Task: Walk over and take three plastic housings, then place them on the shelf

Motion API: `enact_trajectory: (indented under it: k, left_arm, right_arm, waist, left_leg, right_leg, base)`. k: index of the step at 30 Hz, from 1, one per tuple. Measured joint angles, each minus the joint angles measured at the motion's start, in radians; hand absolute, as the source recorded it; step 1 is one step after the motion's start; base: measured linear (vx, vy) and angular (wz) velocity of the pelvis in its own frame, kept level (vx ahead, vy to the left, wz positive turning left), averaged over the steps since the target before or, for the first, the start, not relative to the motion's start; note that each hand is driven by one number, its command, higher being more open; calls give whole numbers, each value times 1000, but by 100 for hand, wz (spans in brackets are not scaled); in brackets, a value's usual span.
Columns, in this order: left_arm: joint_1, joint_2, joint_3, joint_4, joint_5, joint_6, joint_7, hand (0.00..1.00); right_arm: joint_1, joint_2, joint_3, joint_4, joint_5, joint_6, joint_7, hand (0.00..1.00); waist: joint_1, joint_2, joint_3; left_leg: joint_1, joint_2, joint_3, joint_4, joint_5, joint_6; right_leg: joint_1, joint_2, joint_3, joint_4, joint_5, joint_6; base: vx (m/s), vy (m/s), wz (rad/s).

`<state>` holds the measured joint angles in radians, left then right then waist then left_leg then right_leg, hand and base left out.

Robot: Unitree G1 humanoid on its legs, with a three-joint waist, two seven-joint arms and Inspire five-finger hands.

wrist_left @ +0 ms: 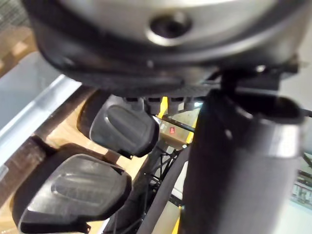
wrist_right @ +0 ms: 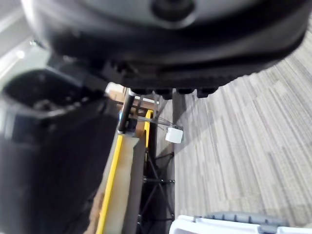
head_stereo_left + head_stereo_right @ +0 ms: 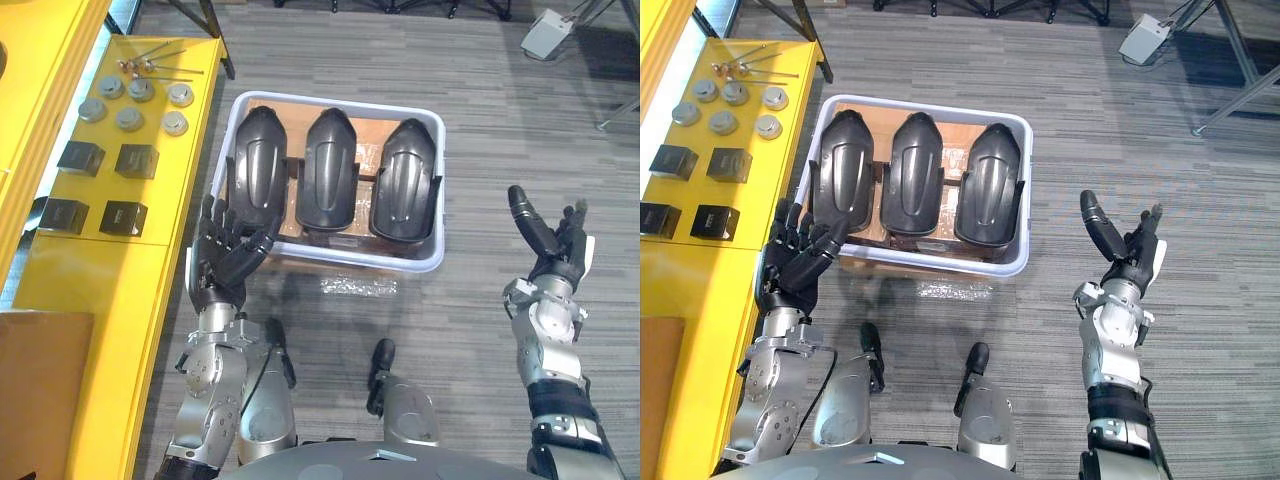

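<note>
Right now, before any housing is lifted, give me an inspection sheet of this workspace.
Surface: grey carpet floor; yellow shelf on the robot's left.
Job's things: three plastic housings side by side in a pale bin, none held.
Clutter: clear wrap on the carpet before the bin; round discs, black blocks and metal pins on the shelf.
Hands: left hand open at the bin's near left corner; right hand open, raised over carpet right of the bin.
Cables: thin black cable along the left arm.
Surroundings: white box and stand legs on the far carpet.
</note>
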<state>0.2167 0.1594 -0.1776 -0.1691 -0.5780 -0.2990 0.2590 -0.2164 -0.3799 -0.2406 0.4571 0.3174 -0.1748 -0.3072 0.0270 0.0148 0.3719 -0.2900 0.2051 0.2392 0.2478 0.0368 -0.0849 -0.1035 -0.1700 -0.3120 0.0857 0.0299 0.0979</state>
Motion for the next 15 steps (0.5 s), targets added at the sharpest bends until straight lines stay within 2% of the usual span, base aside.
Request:
enact_trajectory:
  k: [4, 8, 15]
  left_arm:
    - [-11, 11, 1, 7, 1, 0, -4, 100]
    - [-25, 20, -1, 7, 1, 0, -34, 100]
    - [-33, 38, -17, 35, 1, 1, -62, 100]
  right_arm:
    - [-85, -60, 36, 97, -39, 36, 39, 100]
    - [-174, -131, 87, 194, -62, 63, 95, 100]
    - [-321, -210, 181, 314, -79, 97, 147, 100]
  waist:
    - [2, 9, 37]
    - [23, 13, 70]
    - [33, 22, 78]
  left_leg:
    - [-18, -2, -12, 19, -5, 4]
    - [-22, -2, -22, 27, -6, 7]
    - [-50, -6, -48, 39, -2, 12]
  right_leg:
    - [-2, -1, -7, 2, 2, 2]
    - [1, -1, -13, 7, 2, 2]
    - [-8, -2, -34, 18, 0, 0]
  base:
    - [-15, 30, 8]
    - [-20, 21, 6]
    - [-18, 15, 9]
